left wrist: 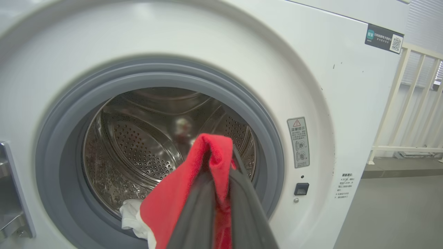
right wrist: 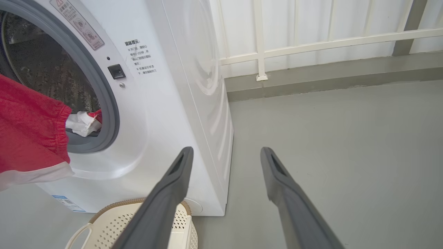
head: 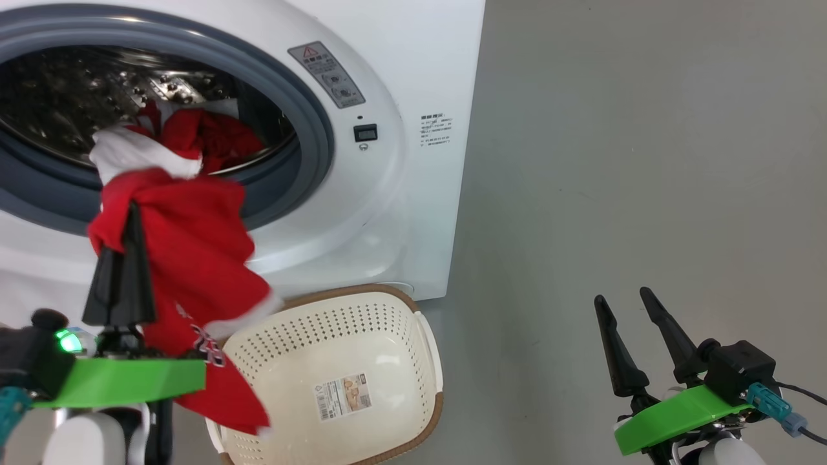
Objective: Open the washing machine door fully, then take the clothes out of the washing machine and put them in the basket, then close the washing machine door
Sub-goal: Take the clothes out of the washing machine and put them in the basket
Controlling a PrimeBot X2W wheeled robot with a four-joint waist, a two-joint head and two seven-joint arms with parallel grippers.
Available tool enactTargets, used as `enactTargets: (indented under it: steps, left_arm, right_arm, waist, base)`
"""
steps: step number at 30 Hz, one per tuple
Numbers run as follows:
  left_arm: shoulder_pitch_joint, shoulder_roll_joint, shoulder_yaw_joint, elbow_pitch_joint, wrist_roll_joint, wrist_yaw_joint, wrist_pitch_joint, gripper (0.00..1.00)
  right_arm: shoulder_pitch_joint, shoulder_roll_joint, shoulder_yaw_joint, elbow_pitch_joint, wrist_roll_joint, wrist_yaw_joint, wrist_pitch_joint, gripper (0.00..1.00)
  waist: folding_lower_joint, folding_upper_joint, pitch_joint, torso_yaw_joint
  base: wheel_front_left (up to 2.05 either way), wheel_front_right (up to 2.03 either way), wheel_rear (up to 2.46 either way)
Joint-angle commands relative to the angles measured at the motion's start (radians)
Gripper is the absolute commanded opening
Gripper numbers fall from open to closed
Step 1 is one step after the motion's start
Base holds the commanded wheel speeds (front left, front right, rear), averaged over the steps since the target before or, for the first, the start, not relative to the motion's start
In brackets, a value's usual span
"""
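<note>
The washing machine (head: 387, 213) stands with its drum (left wrist: 145, 145) uncovered; its door is out of view. My left gripper (head: 134, 213) is shut on a red garment (head: 194, 258) just outside the drum mouth. The garment hangs down over the left rim of the cream basket (head: 303, 361) on the floor below. In the left wrist view the fingers (left wrist: 242, 193) pinch a fold of red cloth (left wrist: 211, 148). A white cloth (head: 139, 155) lies on the grey gasket lip, with more red fabric (head: 213, 139) behind it in the drum. My right gripper (head: 623, 297) is open over bare floor.
The grey floor (head: 646, 161) stretches to the right of the machine. A pale railing (right wrist: 311, 45) runs along the wall behind. A metal hinge (left wrist: 8, 193) sits at the left of the drum opening. The basket (right wrist: 110, 224) touches the machine's lower front.
</note>
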Motion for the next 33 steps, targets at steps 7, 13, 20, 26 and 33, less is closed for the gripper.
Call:
enactTargets:
  steps: [7, 13, 20, 26, 33]
  left_arm:
    - [0.040, 0.011, -0.007, -0.048, 0.025, -0.005, -0.005, 0.02]
    - [0.057, 0.007, -0.003, 0.031, 0.022, -0.005, -0.005, 0.06]
    - [0.051, 0.004, -0.023, 0.156, 0.018, -0.005, -0.005, 0.11]
    - [0.004, 0.003, -0.041, 0.281, 0.028, -0.005, -0.005, 0.00]
    - [-0.085, 0.014, -0.057, 0.441, 0.031, -0.005, -0.005, 0.00]
  right_arm:
    - [-0.004, -0.011, 0.022, -0.023, -0.009, 0.006, -0.006, 1.00]
    - [-0.013, -0.010, 0.032, -0.026, -0.008, 0.006, -0.006, 1.00]
    - [-0.030, -0.006, 0.036, -0.036, -0.008, 0.006, -0.006, 1.00]
    - [-0.059, 0.000, 0.032, -0.049, -0.010, 0.006, -0.006, 1.00]
    - [-0.101, 0.007, 0.028, -0.068, -0.017, 0.006, -0.006, 1.00]
  waist:
    - [0.0000, 0.0000, 0.003, -0.001]
    - [0.0000, 0.0000, 0.025, -0.017]
    - [0.0000, 0.0000, 0.088, -0.035]
    - [0.0000, 0.0000, 0.169, -0.053]
    - [0.0000, 0.0000, 0.289, -0.070]
  base:
    - [0.00, 0.00, 0.00]
    - [0.00, 0.00, 0.00]
    - [0.00, 0.00, 0.00]
    - [0.00, 0.00, 0.00]
    - [0.00, 0.00, 0.00]
